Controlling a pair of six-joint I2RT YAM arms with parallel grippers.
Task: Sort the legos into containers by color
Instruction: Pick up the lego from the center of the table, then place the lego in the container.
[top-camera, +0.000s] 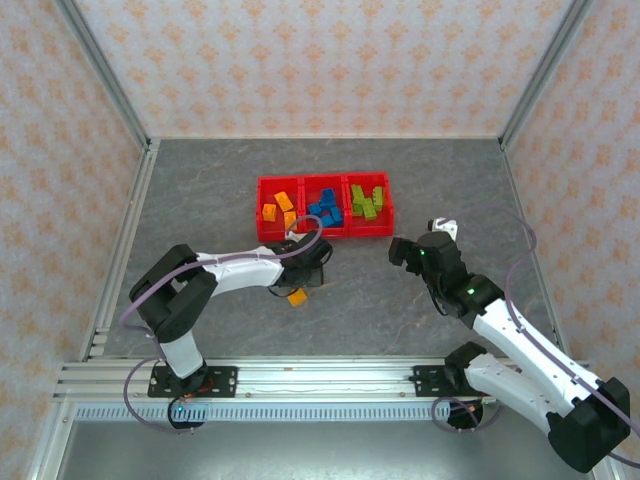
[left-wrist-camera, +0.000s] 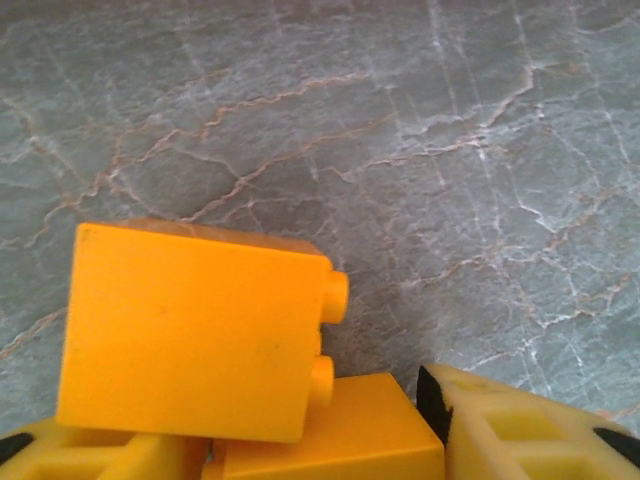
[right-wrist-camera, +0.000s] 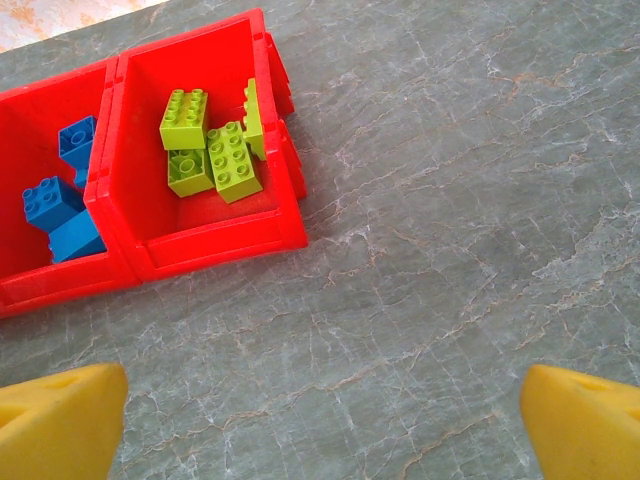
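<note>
The left gripper (left-wrist-camera: 320, 455) is closing on an orange brick (top-camera: 297, 296) (low over the table (left-wrist-camera: 450, 150)); the right gripper (right-wrist-camera: 322, 425) hangs wide open near the red bins (right-wrist-camera: 200, 250).

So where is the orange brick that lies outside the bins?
Top view: orange brick on the table, left of centre, by the left gripper, nearer than the bins.

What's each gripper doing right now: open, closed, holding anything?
Left gripper: closing on an orange brick, fingers on either side of it.
Right gripper: open, holding nothing.
</note>
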